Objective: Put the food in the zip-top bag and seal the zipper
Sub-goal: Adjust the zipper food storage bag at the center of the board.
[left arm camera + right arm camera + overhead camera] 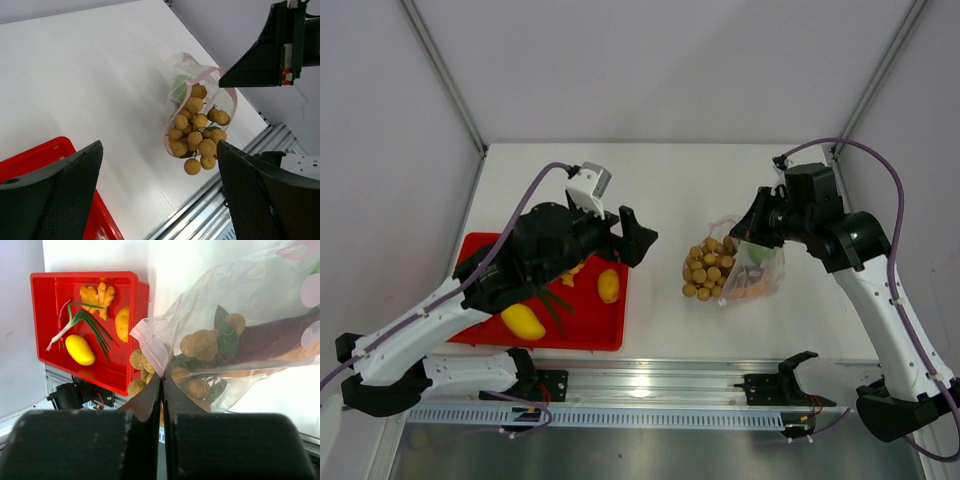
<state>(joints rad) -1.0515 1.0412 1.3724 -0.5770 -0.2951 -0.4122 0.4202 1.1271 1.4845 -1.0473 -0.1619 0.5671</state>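
Plastic zip-top bag (pixel 765 270): hangs from the right tool above the white bench (pixel 670 180), to the right of the red tray (pixel 580 342), with its mouth gaping toward the tray.
Zipper (pixel 166 132): the pink strip is unsealed and bowed into an open loop.
Tan balls (pixel 708 265): a cluster sits in the mouth, and several bulge past the strip toward the bench instead of lying fully inside.
Deeper inside: a green ball (pixel 178 88) and something orange.
Tray contents: a yellow lemon (pixel 80 350), green stalks (pixel 95 327), a second yellow piece (pixel 122 324) and an orange-brown knobbly piece (pixel 97 295).
Right tool (pixel 162 387): its fingers are pressed together, pinching the bag's mouth edge and holding that side raised.
Left tool (pixel 160 200): spread wide and holding nothing, it hovers between tray and bag.
Risk, spill: the balls at the lip could roll out if the right tool tugs or tilts the bag.
Risk, seal: anything lying across the strip would stop the zipper closing.
Risk, slip: the thin, crinkly film is held at one point and may slide from the pinch, so the mouth could collapse before the tray food goes in.
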